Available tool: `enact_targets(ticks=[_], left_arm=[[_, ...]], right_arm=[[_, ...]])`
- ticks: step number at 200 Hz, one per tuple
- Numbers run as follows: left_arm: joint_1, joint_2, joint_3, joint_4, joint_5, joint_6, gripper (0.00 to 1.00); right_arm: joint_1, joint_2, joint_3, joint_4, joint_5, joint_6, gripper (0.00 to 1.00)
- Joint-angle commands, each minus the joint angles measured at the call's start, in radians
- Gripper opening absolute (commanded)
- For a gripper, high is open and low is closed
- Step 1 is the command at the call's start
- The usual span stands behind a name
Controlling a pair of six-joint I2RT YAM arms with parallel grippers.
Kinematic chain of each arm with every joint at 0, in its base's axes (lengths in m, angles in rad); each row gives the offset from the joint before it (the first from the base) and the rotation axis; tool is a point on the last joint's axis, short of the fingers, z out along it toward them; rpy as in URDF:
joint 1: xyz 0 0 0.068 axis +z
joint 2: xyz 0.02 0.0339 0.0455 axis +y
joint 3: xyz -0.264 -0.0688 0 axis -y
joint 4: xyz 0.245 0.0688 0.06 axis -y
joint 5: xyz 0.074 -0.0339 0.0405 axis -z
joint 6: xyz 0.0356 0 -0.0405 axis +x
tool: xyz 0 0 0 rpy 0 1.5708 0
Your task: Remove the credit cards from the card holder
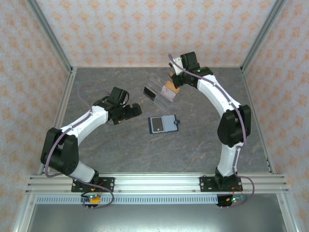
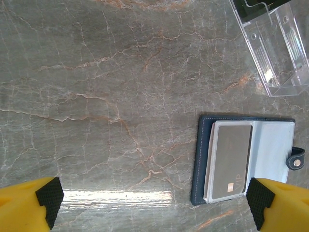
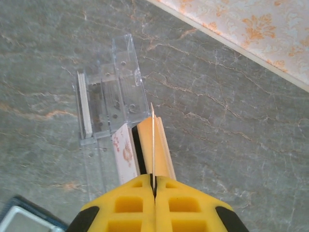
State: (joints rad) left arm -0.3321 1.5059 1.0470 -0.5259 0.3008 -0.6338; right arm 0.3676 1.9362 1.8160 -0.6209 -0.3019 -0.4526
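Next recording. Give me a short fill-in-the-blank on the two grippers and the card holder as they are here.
1. The card holder lies ___ on the table, with a grey card in its pocket.
2. The left gripper has its jaws wide apart and holds ___.
3. The right gripper is shut on a thin ___, seen edge-on beside the clear box.
Missing words: open; nothing; card.
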Motion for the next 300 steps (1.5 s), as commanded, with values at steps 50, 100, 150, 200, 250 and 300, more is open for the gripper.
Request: enact_targets(ticks=[50,100,150,200,250,300], left_arm=[[-0.001,-0.018,0.020,-0.034,-0.021,0.014,1.00],[-0.001,-0.009,0.020,-0.036,-0.004,0.013,1.00],[-0.001,-0.006,-0.004,-0.005,0.020,-0.001,1.00],[0.000,-0.004,-0.002,-0.003,0.022,-0.005,1.00],[-0.001,-0.004,-0.008,0.003,0.022,-0.021,1.00],[-0.001,-0.016,-0.030,0.032,0.019,-0.033,1.00]], right_arm=[[-0.002,0.149,0.174,-0.154,0.018,-0.154,0.00],[-0.002,0.256,0.296,-0.301,0.025,-0.216,0.00],[-0.001,0.293,0.337,-0.332,0.050,-0.226,0.10],[-0.002,0.253,0.384,-0.333,0.066,-0.135,0.33],[-0.002,0.104,0.289,-0.322,0.006,0.028,0.48],[-0.002,-0.151,-0.082,-0.156,-0.095,0.458,0.58]])
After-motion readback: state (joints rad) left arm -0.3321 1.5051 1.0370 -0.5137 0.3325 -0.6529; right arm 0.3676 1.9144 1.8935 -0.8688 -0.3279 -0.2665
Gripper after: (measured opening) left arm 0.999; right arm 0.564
